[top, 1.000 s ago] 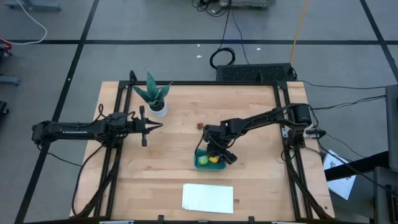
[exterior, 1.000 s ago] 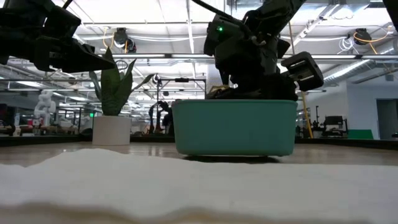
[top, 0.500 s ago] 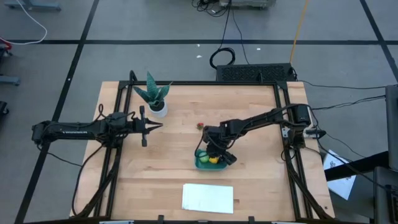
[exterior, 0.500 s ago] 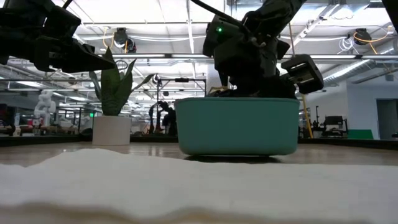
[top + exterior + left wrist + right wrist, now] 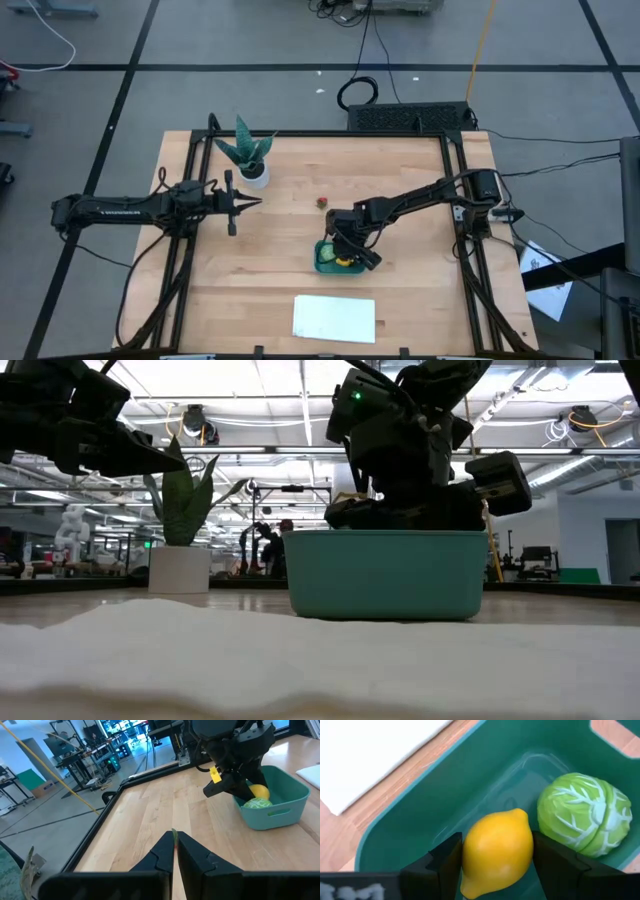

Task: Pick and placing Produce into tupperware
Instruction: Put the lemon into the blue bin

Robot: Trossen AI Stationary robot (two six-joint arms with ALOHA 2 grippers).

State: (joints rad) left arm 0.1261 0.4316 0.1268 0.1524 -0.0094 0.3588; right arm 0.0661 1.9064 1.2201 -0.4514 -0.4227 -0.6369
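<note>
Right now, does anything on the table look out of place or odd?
Only the small red piece: it lies alone on the bare wood, outside the teal tub. The lemon sits between the right gripper fingers, beside the cabbage inside.

A robotics lab: a wooden table [image 5: 290,250] in a black metal frame stands on a grey floor [image 5: 250,90] marked with dark tape lines, cables trailing at upper centre. Behind it, the low view shows an open hall with ceiling lights [image 5: 195,422], exposed pipes, workbenches and equipment racks.
</note>
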